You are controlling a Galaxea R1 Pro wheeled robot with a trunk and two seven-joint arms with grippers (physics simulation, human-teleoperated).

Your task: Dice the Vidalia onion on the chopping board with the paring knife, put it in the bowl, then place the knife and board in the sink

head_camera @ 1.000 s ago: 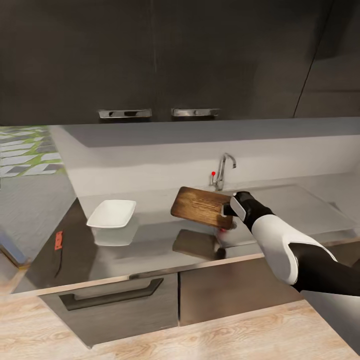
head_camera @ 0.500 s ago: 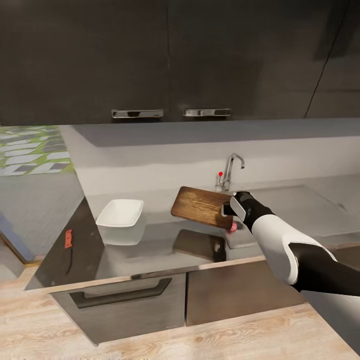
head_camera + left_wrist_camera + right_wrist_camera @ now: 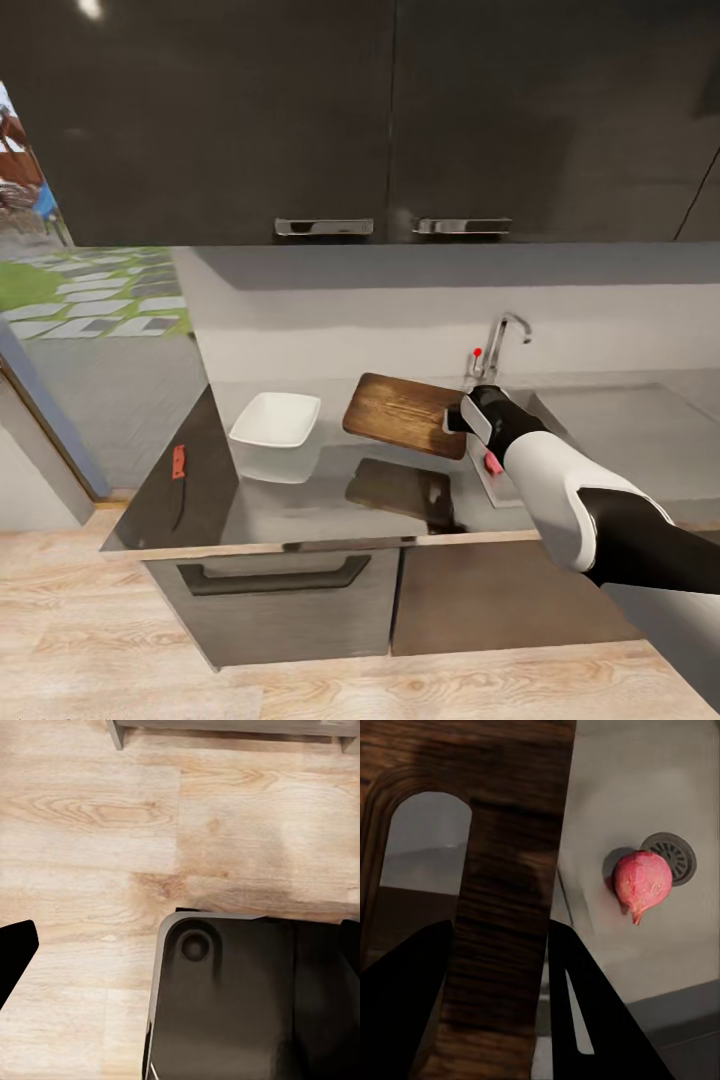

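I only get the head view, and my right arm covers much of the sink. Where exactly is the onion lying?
Observer: The Vidalia onion lies on the bottom of the sink, right beside the round drain.
Operator: How is the board gripped?
Observer: The right pincer is shut on the chopping board, its fingers straddling the strip beside the handle cut-out.
Operator: And my left arm?
Observer: The left pincer hangs open over the wooden floor, holding nothing.

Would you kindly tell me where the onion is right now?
The onion lies in the sink beside the drain; in the head view it peeks out right of the raised board.
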